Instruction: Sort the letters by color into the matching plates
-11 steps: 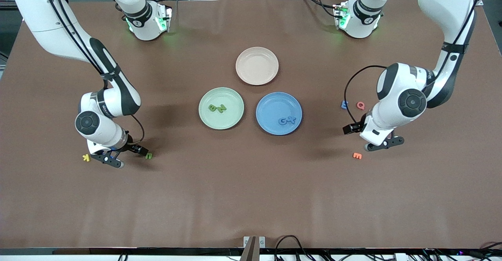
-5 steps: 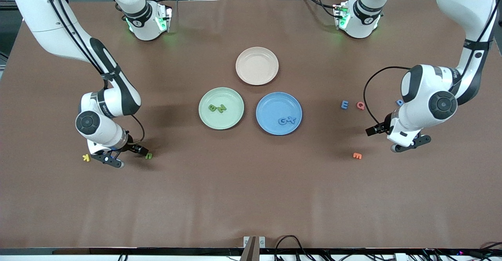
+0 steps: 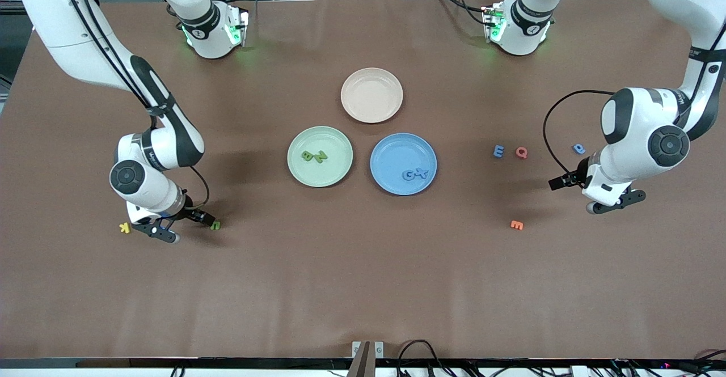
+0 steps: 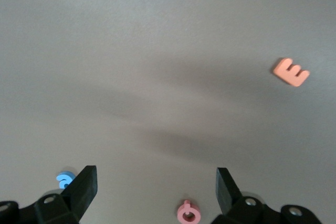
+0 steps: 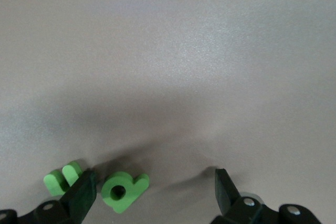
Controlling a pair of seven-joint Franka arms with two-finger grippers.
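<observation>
The mint green plate point(image 3: 298, 139) holds green letters B point(image 3: 307, 156) and N point(image 3: 320, 156). Beside it, the blue plate point(image 3: 391, 150) holds blue G point(image 3: 409, 175) and X point(image 3: 421, 173). A blue E point(image 3: 498, 151) and a blue P-like letter point(image 3: 578, 148) lie toward the left arm's end. My left gripper point(image 3: 615, 202) point(image 4: 157, 187) hangs open over bare table there, holding nothing. My right gripper point(image 3: 161, 231) point(image 5: 156, 192) is open and low at the right arm's end. A green P point(image 5: 125, 191) lies between its fingers, close to one. A green U point(image 5: 63, 178) lies just outside that finger.
A beige-pink plate point(image 3: 372, 94) sits farther from the front camera than the other two plates. A pink Q point(image 3: 521, 152) point(image 4: 188, 212) lies beside the blue E, and an orange E point(image 3: 516, 225) point(image 4: 290, 72) lies nearer the camera. A yellow K point(image 3: 124, 228) is beside the right gripper.
The left arm has swung toward its own end of the table, away from the blue E and pink Q, uncovering the blue P-like letter. The right arm has stayed put.
</observation>
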